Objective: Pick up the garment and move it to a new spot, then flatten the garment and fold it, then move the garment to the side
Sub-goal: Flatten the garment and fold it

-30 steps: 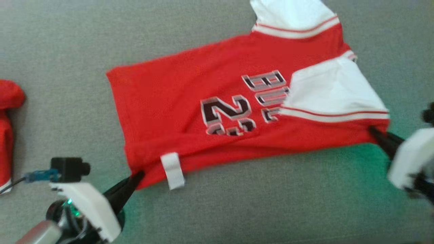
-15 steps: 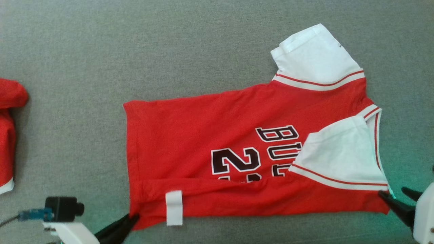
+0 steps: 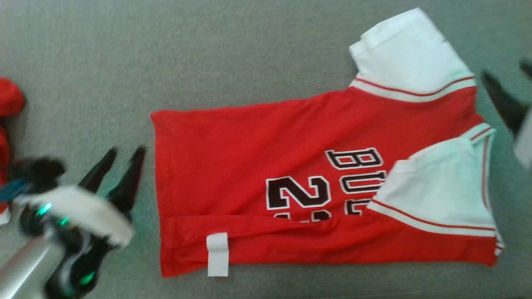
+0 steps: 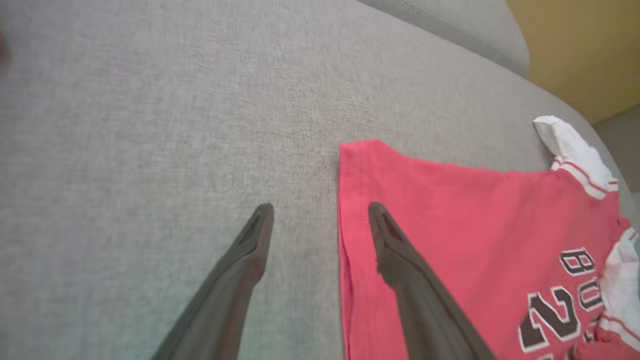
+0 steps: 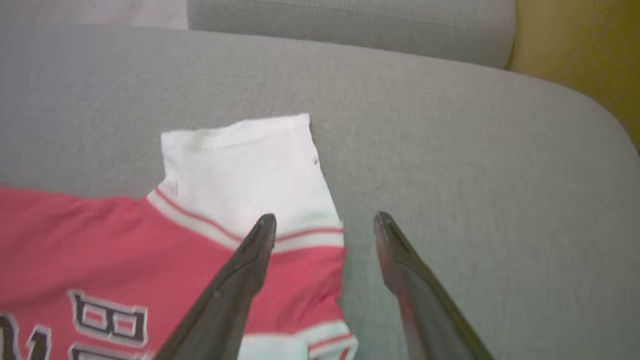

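You have the shirt [image 3: 291, 166] lying flat on the grey cushion [image 3: 249, 50], hem to the left and sleeves to the right. Its near long edge is folded up over the lower part of the black lettering, and a white tag [image 3: 217, 254] lies on that fold. The near sleeve [image 3: 440, 191] is turned in over the chest; the far sleeve [image 3: 409, 54] sticks out.

Your left gripper [image 3: 126, 151] sits just left of the hem, fingers spread and empty (whether it touches the cloth, you cannot tell). Your right gripper [image 3: 505, 69] is at the right, beside the far shoulder, fingers also apart and empty.

Another red cloth [image 3: 8, 99] lies at the far left edge.
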